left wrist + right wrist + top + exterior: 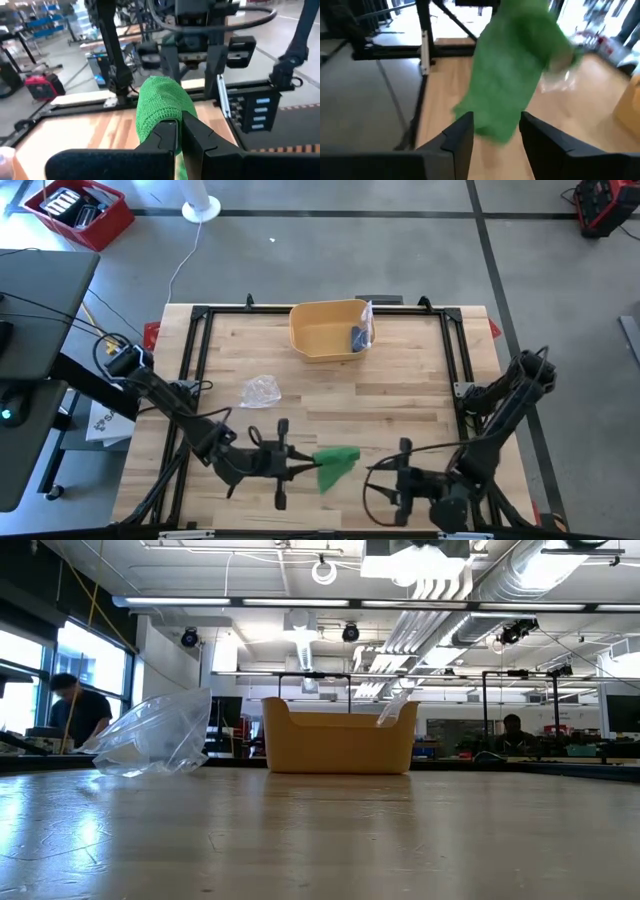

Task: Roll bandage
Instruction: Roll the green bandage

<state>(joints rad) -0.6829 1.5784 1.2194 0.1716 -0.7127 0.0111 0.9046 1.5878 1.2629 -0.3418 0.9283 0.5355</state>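
Observation:
A green bandage [337, 463], partly rolled into a loose bundle, hangs over the table's near middle. My left gripper [312, 470] comes at it from the table's left and is shut on it; the left wrist view shows the bandage [160, 100] bulging past the shut fingers. My right gripper [372, 472] faces it from the right with its fingers open. In the right wrist view the bandage [520, 65] fills the space ahead of and between the parted fingers [462, 135]. In the high view a small gap separates them from the cloth. The low view shows neither gripper nor the bandage. My left gripper pinches the bandage's left-hand end [167, 120] between its two fingers, several wrapped layers together. The fingers point almost level, from the table's left. The bundle stands out beyond the fingertips, a little cloth [180, 167] hangs below them, and it looks lifted clear of the table.
A yellow bin [325, 330] stands at the far middle, with a clear wrapper and a small blue thing at its right end [362, 330]. A crumpled clear plastic bag [261, 390] lies left of centre. A black frame [200, 315] borders the table. People show in the room behind.

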